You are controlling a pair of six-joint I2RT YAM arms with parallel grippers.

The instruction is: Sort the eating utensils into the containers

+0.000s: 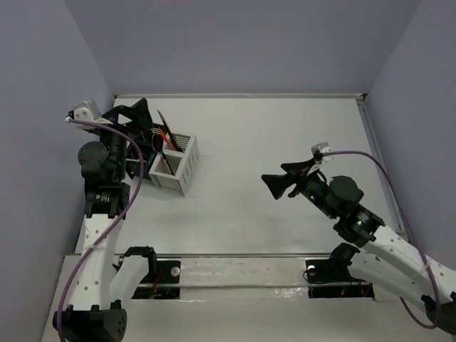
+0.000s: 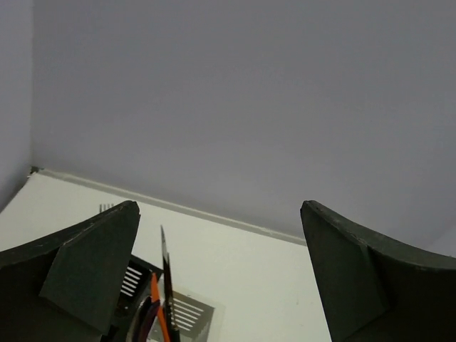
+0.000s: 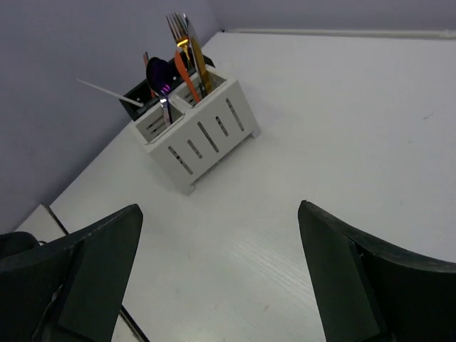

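The right gripper [image 1: 271,185] hovers over the right half of the counter [image 1: 285,128], nearer the front edge than the caddies, its fingers spread wide with nothing between them; the right wrist view confirms the gap [image 3: 219,214] is bare. Farther off, by the left edge in the far half, stands the white caddy [image 3: 203,135], a slotted box with inner compartments. Upright in it are a purple spoon [image 3: 157,73] on a silver handle, an orange piece [image 3: 184,75], a gold knife [image 3: 199,65] and a silver fork [image 3: 175,28]. Just behind it, the black caddy [image 3: 137,95] shows only a corner, with a thin white stick [image 3: 105,90] slanting out; from above the left arm covers most of it, so its contents cannot be told. The left gripper [image 1: 134,114] hangs over that spot, fingers released and empty [image 2: 219,214], facing the far wall [image 2: 228,107]; its view cuts off all but the upper parts of the caddies and utensils.
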